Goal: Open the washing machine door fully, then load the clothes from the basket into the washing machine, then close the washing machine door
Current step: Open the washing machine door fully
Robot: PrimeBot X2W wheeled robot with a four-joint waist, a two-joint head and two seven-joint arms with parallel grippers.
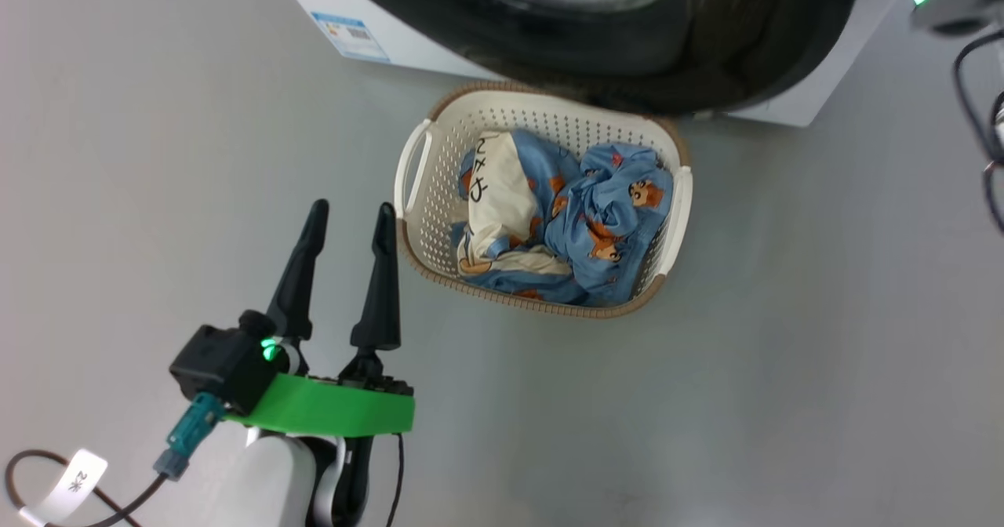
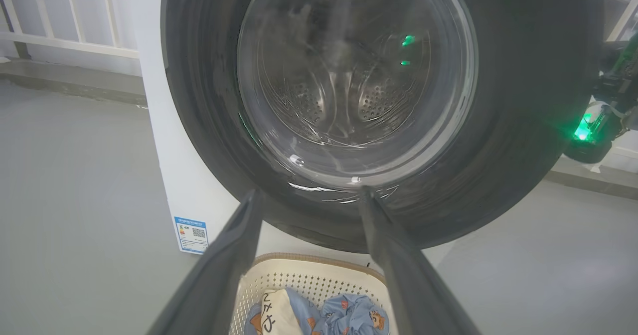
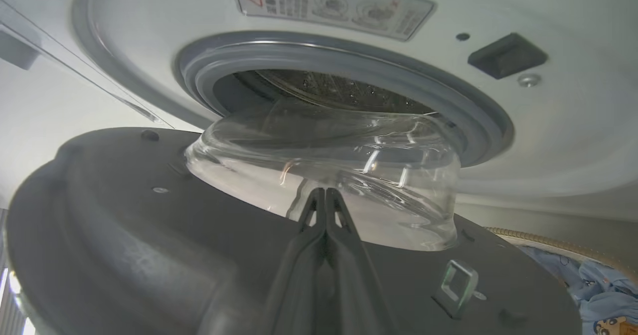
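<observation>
Washing machine door [image 3: 124,215] partly open, dark frame swung out over far rim of basket [image 1: 439,221]. Drum mouth of washing machine [image 3: 548,125] exposed.

Right gripper [image 3: 325,191]: fingers pressed together, holding nothing, tips at door's inner face beside glass bowl; contact unclear. Left gripper [image 1: 351,209]: fingers spread, empty, just left of basket.

Door likely stiff and hinged; glass slick and curved, so push on frame.

Clothes [image 1: 596,213] heaped in basket: soft, light, pinch a raised fold.

Floor [image 1: 157,158] open both sides; overhanging door crowds basket's back edge.
</observation>
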